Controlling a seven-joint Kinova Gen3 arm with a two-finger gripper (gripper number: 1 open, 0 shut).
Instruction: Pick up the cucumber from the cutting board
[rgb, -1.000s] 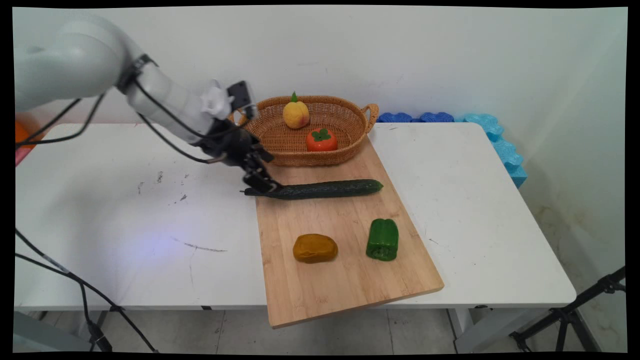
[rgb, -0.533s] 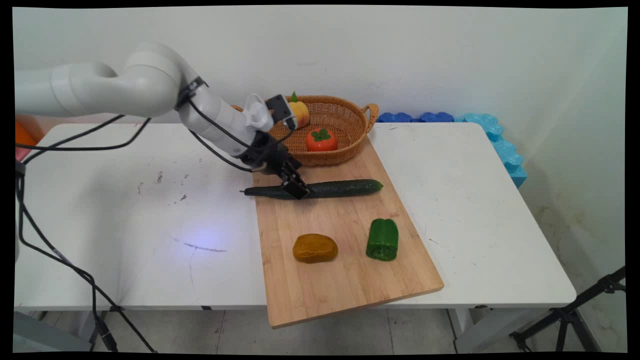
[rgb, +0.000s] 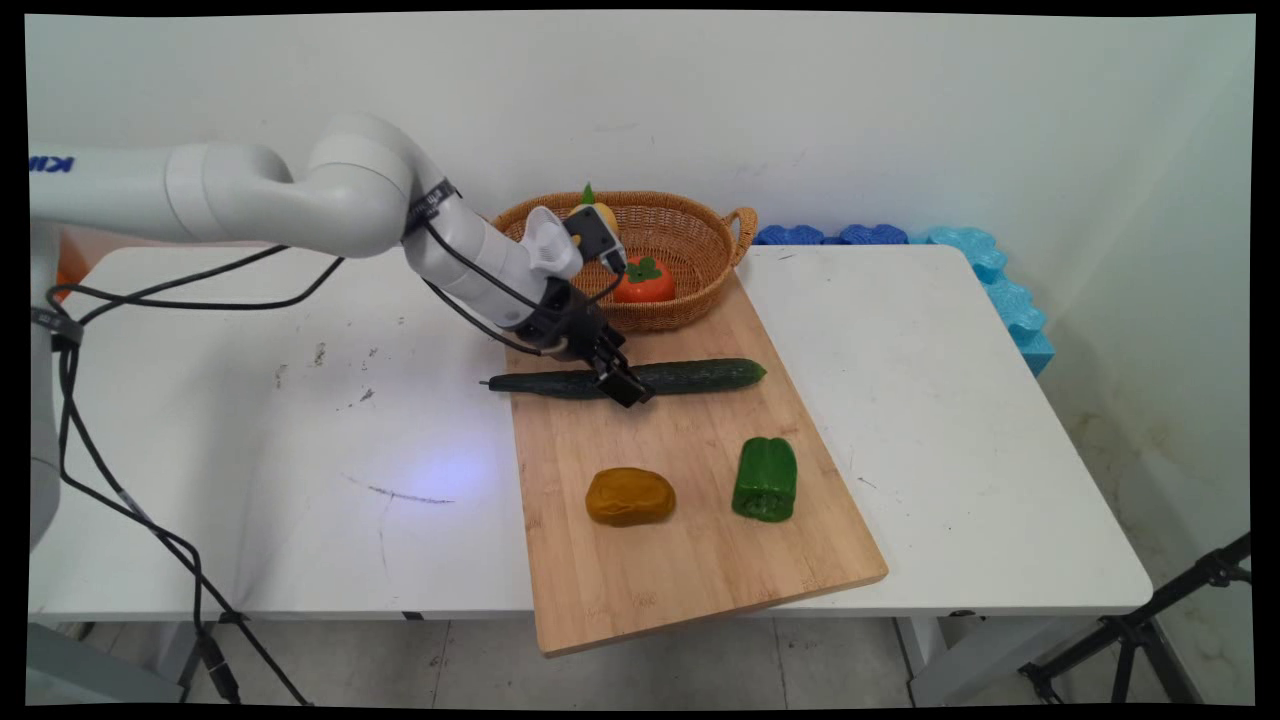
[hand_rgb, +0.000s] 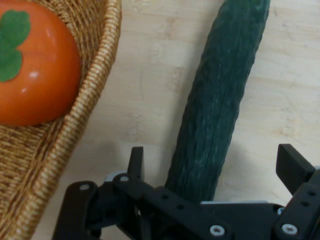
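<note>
Cucumber (hand_rgb: 215, 115) mid-length hidden by spread-open claw (rgb: 624, 385) straddling it, yellow fruit (rgb: 603, 211) (in basket (rgb: 690, 235)) partly behind arm

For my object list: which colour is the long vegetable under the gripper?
Dark green: the cucumber shows best in the hand view, lying between the open gripper fingers.

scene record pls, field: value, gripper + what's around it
gripper: open, jaws either side of the cucumber
cucumber: lying across the board's far part, stem end overhanging onto the table
cutting board: also bears a green pepper and a brown potato
basket: behind the cucumber, holds an orange persimmon
</note>
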